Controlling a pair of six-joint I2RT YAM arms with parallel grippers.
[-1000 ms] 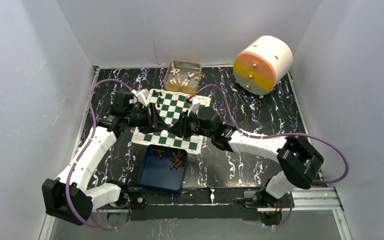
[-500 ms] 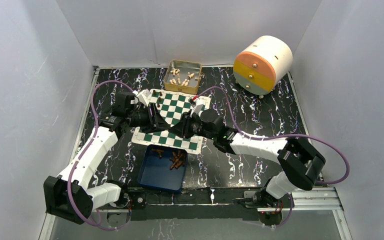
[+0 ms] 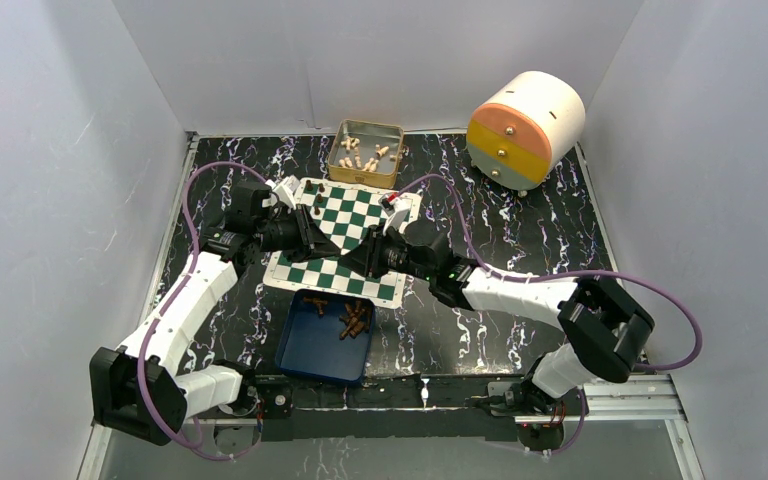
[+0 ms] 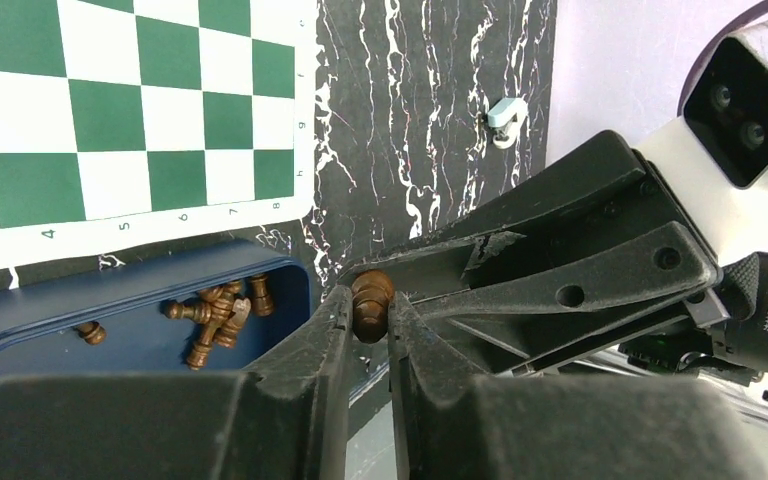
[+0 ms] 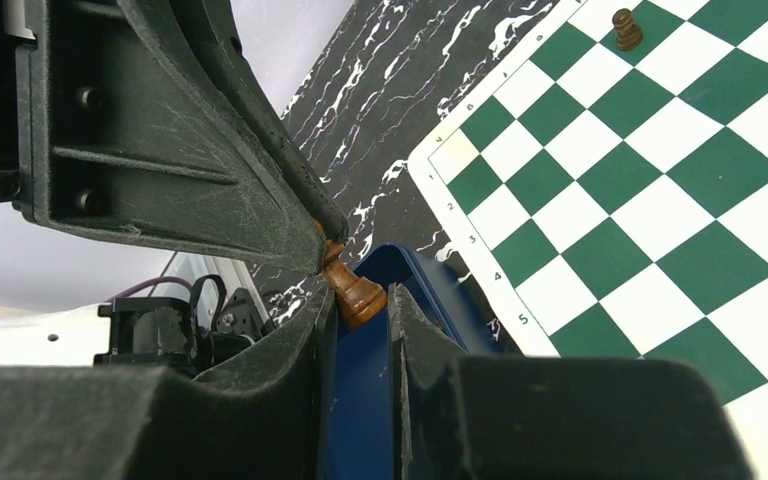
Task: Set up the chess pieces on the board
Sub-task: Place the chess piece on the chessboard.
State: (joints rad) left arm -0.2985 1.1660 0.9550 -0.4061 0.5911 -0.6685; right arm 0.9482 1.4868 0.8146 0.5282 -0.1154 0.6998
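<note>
One dark-brown chess piece (image 4: 371, 305) is pinched at once by your left fingers (image 4: 312, 345) and right fingers (image 5: 295, 345), both pairs closed narrowly on it, the board (image 4: 110, 120) lying beyond the fingertips.

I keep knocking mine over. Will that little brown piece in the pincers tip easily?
Probably: the brown piece looks slim, so nudges could topple it. Its rounded body may roll; other pieces lie tipped in the blue tray.

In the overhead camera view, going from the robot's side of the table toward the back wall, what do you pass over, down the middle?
blue tray → chess board → gold tin
</note>
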